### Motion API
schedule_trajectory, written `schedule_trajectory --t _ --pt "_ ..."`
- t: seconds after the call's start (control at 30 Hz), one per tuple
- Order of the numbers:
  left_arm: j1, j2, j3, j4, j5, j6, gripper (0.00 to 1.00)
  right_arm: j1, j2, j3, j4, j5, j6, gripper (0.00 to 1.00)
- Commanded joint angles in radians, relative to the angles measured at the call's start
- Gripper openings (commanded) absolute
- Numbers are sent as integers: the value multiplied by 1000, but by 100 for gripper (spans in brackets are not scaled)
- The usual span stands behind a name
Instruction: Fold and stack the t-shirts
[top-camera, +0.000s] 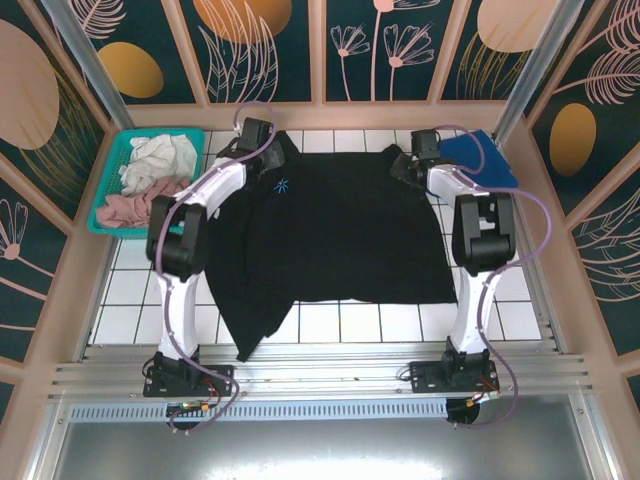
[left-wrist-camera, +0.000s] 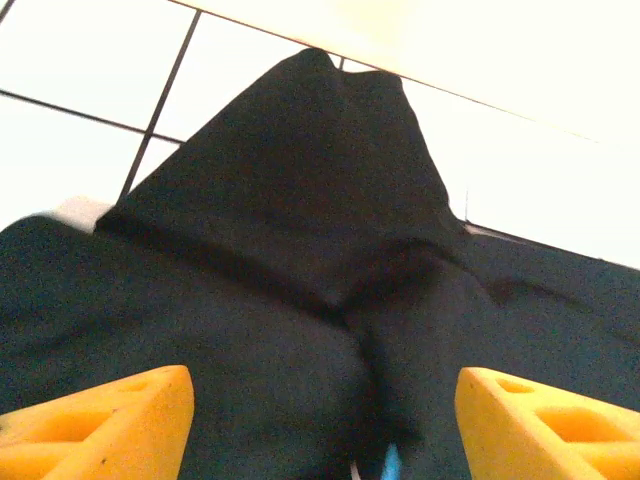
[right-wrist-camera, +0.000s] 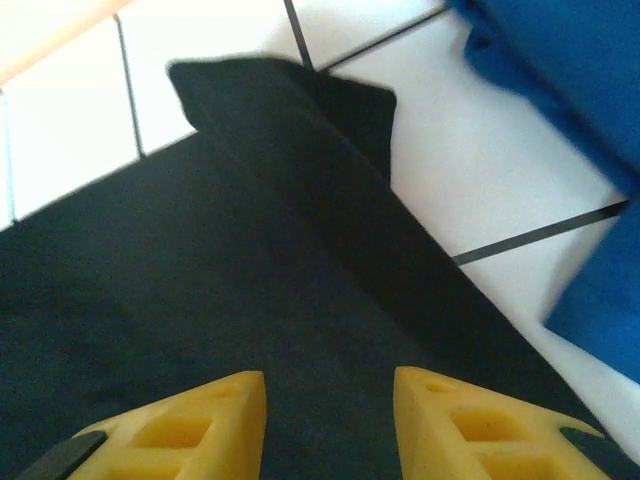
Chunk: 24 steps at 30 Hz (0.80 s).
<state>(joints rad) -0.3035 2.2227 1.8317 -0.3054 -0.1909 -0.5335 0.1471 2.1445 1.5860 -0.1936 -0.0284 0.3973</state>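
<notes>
Mid-frame, top view: the black t-shirt (top-camera: 340, 230) lies spread on the white-tiled bench (top-camera: 130, 290) between the arms, with one flap trailing to the lower left. The chest mark (top-camera: 283, 185) sits toward the upper left. The shirt's far edge runs left to right across the upper frame.

- Left tool (left-wrist-camera: 322, 400): over the upper-left corner of the shirt. Fingers wide apart, nothing clamped. A pointed lobe of cloth lies straight ahead.
- Right tool (right-wrist-camera: 328, 385): over the upper-right corner. Fingers apart by a narrower gap, nothing clamped. A folded corner lies ahead.

Each arm is nearer its own corner.

The blue t-shirt (right-wrist-camera: 570, 90) lies at the upper right beyond the right tool, bare tile between it and the black one.

Judgement: the fold turns on that far edge, with both corners gripped and drawn toward the lower frame.
</notes>
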Motion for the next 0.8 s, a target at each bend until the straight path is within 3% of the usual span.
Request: schedule_trajectory --t 0.0,0.13,0.23,0.43,0.6,0.77 --pt "36 142 134 -114 10 48 70 13 110 120 -32 -28 -26 38" --pt "88 284 253 -150 43 8 66 3 164 145 -45 -16 -12 37" --pt "114 305 239 -156 28 -8 66 -28 170 117 -41 -24 4 37" --pt "171 260 147 -135 0 -43 66 -108 134 8 13 -49 40 37" --pt "174 215 135 -125 47 -36 63 -103 84 14 2 -104 17 39" --pt "174 88 74 -137 38 -28 68 -71 -56 16 -92 -48 -8 51"
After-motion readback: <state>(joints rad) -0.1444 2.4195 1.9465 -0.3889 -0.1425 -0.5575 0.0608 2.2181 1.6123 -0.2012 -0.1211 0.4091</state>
